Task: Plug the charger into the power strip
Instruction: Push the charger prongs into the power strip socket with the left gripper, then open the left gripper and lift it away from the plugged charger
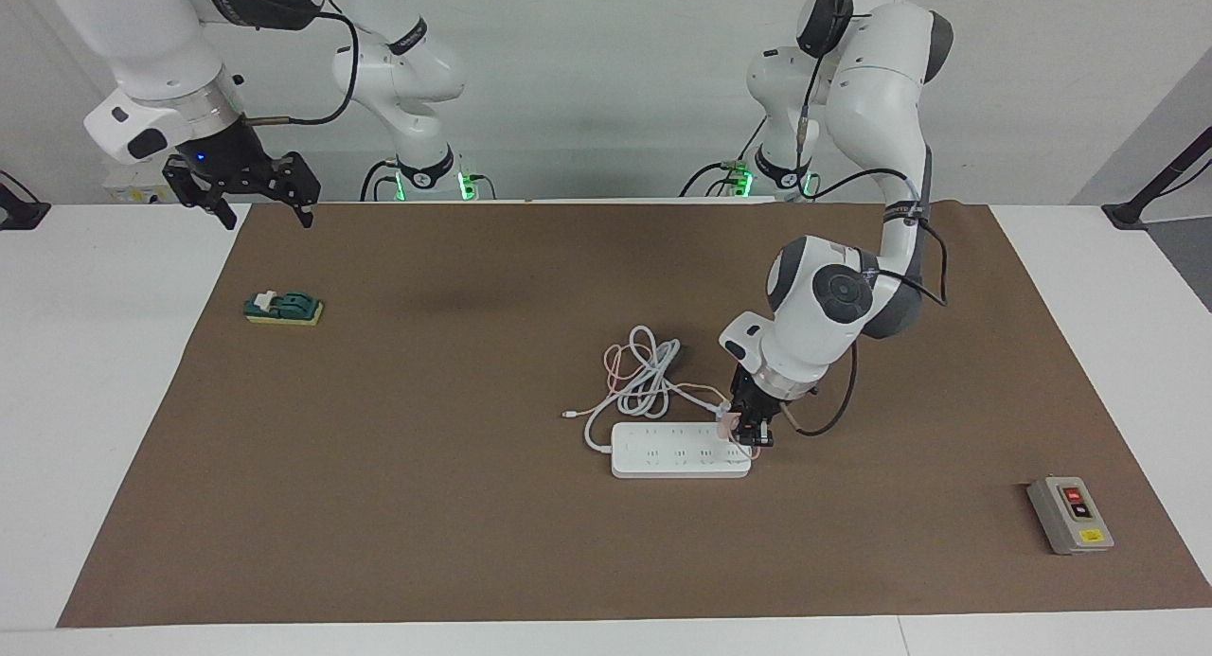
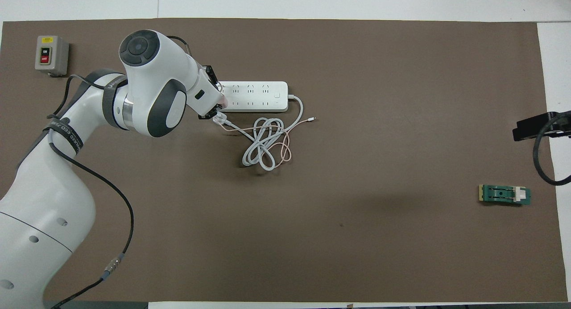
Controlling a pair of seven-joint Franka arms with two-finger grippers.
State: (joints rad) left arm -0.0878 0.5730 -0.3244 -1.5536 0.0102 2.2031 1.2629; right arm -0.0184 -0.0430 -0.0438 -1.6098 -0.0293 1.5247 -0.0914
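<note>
Charger [image 1: 725, 426] on power strip [image 1: 680, 451], cords nearer robots.

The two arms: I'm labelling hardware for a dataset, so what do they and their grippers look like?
Both arms have glossy white rounded shells with dark grey joint bands and round dark grey joint caps. A thin black cable runs loosely along each arm. The left gripper and right gripper are black, with two fingers each. A small blue light glows above the right gripper, and green lights glow at both bases.

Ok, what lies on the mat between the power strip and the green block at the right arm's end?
Nothing: both views show only bare brown mat between the power strip and the green block. The coiled cords sit nearer the robots than the strip, off that line.
</note>
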